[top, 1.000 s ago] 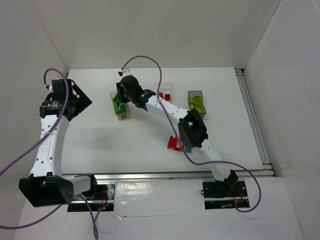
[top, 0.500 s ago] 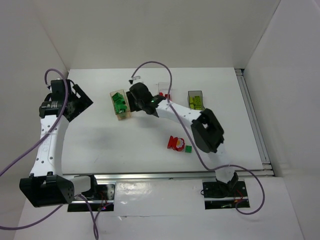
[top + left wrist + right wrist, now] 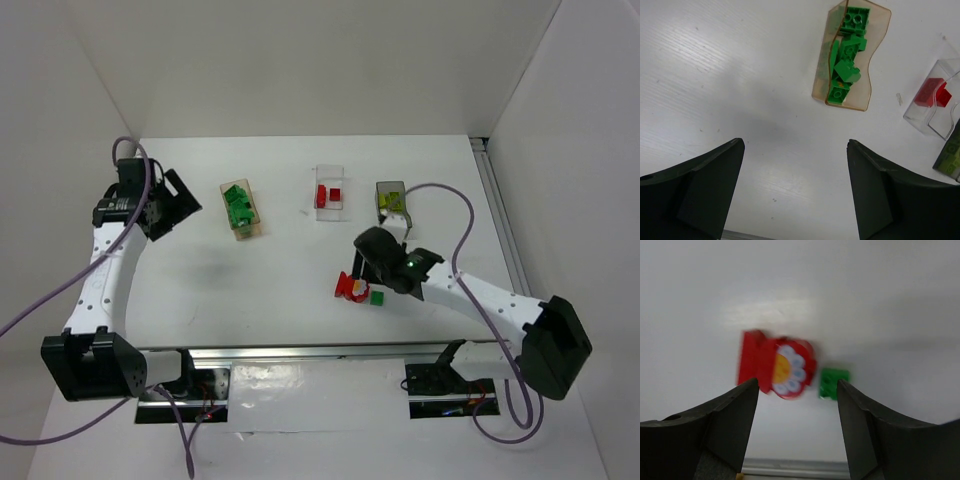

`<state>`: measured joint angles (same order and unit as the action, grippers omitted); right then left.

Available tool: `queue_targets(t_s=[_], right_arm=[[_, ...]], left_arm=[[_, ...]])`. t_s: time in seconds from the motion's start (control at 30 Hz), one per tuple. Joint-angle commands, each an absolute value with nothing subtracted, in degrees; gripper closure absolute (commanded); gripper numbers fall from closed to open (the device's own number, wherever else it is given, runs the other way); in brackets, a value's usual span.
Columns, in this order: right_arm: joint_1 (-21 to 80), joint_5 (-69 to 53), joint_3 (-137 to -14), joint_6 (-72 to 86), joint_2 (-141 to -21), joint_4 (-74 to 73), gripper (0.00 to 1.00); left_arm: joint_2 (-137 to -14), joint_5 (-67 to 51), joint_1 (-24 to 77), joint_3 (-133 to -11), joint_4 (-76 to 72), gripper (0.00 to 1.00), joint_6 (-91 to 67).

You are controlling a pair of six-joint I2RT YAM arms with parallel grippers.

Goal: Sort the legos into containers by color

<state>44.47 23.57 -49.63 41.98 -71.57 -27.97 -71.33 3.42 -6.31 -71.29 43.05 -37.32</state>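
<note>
Since a second ago the right gripper (image 3: 368, 258) has been swinging off the orange-tan bin (image 3: 246, 232) (image 3: 867, 92) and is now hovering over loose pieces on the near table (image 3: 280, 290), jaws standing apart with nothing between them. From its wrist we are seeing, blurred, a round red piece (image 3: 787, 369) touching a loose red brick (image 3: 752, 362), with a green brick (image 3: 834, 383) just beside. From above, the gripper is partly hiding that red pair (image 3: 350, 288). The left gripper (image 3: 175, 205) (image 3: 796, 150) is hanging wide apart and empty at the left. Dark green bricks (image 3: 845, 70) are lying piled in the orange-tan bin. The clear bin (image 3: 330, 172) is holding red bricks (image 3: 328, 195). The smoky bin (image 3: 390, 187) is holding yellow-green pieces (image 3: 392, 208), too small for us to count.
</note>
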Motion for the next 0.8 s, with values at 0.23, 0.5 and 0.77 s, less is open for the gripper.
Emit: queue_targets(t_s=[0.23,0.5,0.77], right_arm=[[44.7,21.4,-40.1,56.5,-66.2,-43.2,0.29],[44.7,17.4,-38.2,49.7,-72.1,-34.4,0.29],[40.0,14.9,-37.1,44.7,-76.3,-26.6,0.30]], left_arm=[[-76.9,2.0,0.5,-73.6,40.3,0.07,-37.0],[-77.4,3.9,2.4,-73.6,40.3,0.07,-37.0],[-78.5,5.2,2.9,-74.6,40.8,0.07,-37.0]])
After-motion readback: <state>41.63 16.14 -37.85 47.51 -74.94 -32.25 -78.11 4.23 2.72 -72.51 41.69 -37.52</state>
